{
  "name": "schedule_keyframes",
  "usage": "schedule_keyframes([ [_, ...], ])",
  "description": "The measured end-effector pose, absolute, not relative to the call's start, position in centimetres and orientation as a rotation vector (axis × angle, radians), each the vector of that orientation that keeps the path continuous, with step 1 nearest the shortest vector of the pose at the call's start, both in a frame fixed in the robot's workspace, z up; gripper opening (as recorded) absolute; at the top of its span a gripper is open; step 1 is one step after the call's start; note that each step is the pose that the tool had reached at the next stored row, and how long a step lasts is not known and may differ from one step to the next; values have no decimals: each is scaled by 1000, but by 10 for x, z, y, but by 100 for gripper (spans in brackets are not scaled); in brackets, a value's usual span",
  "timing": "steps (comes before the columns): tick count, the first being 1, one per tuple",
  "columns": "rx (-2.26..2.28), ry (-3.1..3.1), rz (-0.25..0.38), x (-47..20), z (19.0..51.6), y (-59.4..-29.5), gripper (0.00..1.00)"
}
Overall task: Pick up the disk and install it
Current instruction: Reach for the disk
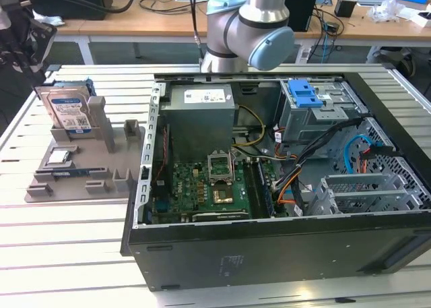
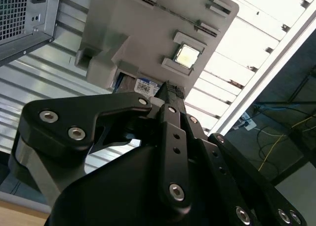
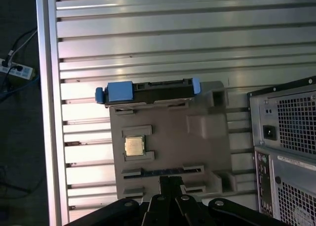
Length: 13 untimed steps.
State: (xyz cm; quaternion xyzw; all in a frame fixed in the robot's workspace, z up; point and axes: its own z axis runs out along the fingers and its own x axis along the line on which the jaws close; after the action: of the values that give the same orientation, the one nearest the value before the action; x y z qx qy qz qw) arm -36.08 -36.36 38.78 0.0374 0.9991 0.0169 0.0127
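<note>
The disk (image 1: 67,109) stands on edge in a slot at the far end of a grey holder (image 1: 114,153), at the exterior view's left. Its silver face carries a white-and-blue label and blue plastic edges it. In the first wrist view I look down on the disk's top edge (image 3: 148,90), with blue carrier pieces at both ends. My gripper (image 3: 170,182) hangs above the holder, apart from the disk. Its black fingers are shut together with nothing between them. In the second wrist view the gripper (image 2: 170,90) covers most of the disk, leaving a strip of label (image 2: 143,85).
An open computer case (image 1: 269,240) lies to the holder's right in the exterior view. Inside are a grey power supply (image 1: 202,112), a motherboard (image 1: 215,187) and a metal drive cage with a blue latch (image 1: 304,92). A small square chip (image 3: 134,146) lies on the holder. The slatted table's edge (image 3: 44,112) is close.
</note>
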Motion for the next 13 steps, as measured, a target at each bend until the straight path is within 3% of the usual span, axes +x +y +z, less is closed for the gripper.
schedule_keyframes([
  [13, 116, 3113, 11, -377, 378, -335, 11],
])
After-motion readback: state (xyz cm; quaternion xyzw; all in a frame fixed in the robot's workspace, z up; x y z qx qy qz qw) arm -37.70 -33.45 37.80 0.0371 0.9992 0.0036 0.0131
